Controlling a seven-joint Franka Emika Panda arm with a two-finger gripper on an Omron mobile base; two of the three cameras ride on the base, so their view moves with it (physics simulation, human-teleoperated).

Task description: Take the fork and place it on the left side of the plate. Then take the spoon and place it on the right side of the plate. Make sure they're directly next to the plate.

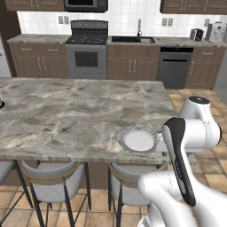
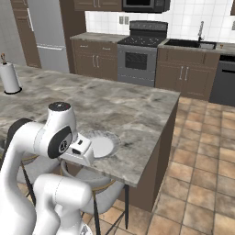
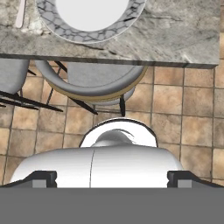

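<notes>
Plate (image 1: 138, 140) empty, near island counter (image 1: 66, 115) edge; fork (image 1: 111, 141) just left of it, partly cropped in hand view. Gripper (image 3: 112, 178) jaws wide apart, holding nothing, fingertips barely visible.

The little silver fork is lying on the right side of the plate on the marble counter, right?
Not quite. The fork lies on the left side of the plate, close beside its grey rim, on the marble counter. The left base view shows it.
</notes>
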